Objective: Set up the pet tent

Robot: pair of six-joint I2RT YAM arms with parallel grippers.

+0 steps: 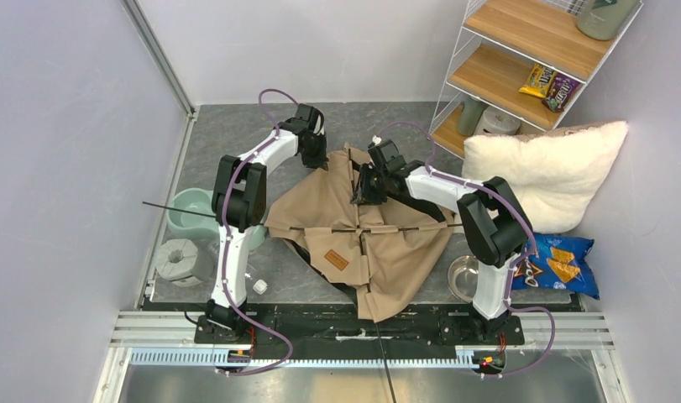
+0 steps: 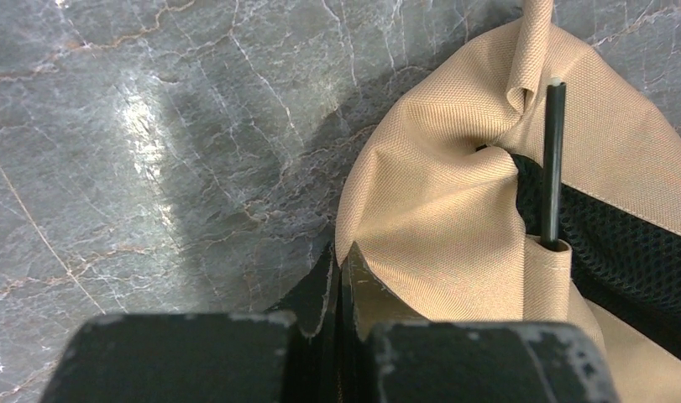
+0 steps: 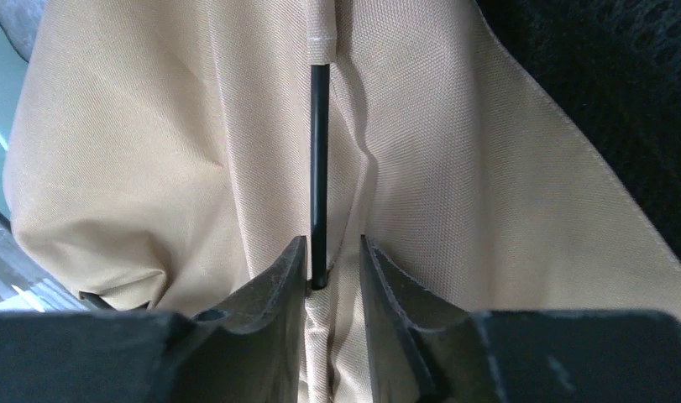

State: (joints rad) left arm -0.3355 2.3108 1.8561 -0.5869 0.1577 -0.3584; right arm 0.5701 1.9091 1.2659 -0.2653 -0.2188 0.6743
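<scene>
The pet tent (image 1: 379, 227) lies collapsed on the grey floor, tan fabric with a brown label patch (image 1: 336, 260) and thin black crossing poles. My left gripper (image 1: 314, 155) is at its far left corner and is shut on the tan fabric edge (image 2: 387, 210). Beside it a black pole (image 2: 553, 159) sticks out of a fabric sleeve over black mesh. My right gripper (image 1: 359, 193) is over the tent's upper middle. Its jaws stand a little apart, straddling the sleeve where a pole (image 3: 319, 168) enters; the pole sits against the left finger (image 3: 282, 277).
A fluffy white pillow (image 1: 547, 168) leans at the right, below a wire shelf (image 1: 530, 59) with snacks. A blue chip bag (image 1: 563, 264) and a steel bowl (image 1: 463, 273) lie at the near right. A green bowl (image 1: 190, 210), a grey block (image 1: 179, 259) and a small white cap (image 1: 259, 286) are at the left.
</scene>
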